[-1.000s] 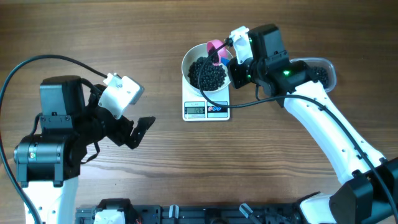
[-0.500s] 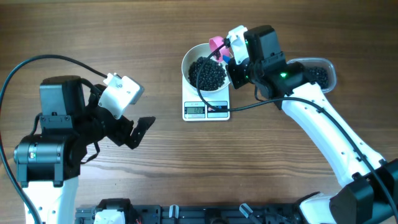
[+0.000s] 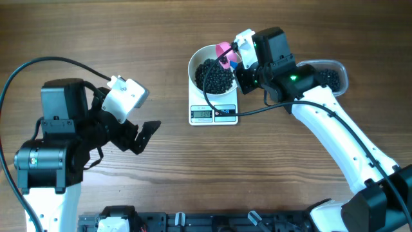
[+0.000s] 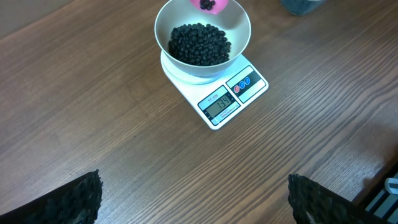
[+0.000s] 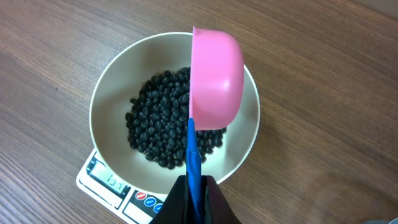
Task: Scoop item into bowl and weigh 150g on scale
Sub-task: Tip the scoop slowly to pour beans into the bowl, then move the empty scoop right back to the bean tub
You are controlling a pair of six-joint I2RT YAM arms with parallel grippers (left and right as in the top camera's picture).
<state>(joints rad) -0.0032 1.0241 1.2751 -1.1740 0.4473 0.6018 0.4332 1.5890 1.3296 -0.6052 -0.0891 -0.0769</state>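
Right gripper: the right gripper [image 5: 194, 198] is clenching the blue handle [image 5: 192, 149] of the pink scoop [image 5: 214, 71]. It is holding the scoop tipped on its side over the far rim of the bowl [image 5: 106, 93], seemingly so that pellets drop in a few at a time.
Task's thing: the black pellets [image 5: 155, 127] are lying heaped in the bowl, which is sitting on the scale [image 3: 212, 114] so each addition registers.
Left gripper: the left gripper [image 3: 141, 135] is hanging released, jaws wide, well to the left over bare table [image 4: 93, 112], likely staying clear of the weighing.
Hidden: the right arm is covering the left part of the clear tub [image 3: 335, 76] on the right.
Cut off: the left wrist view is cropping the scoop, showing only a few pellets inside.
Hard to read: the display [image 4: 219, 103] digits are small, but show about 134.
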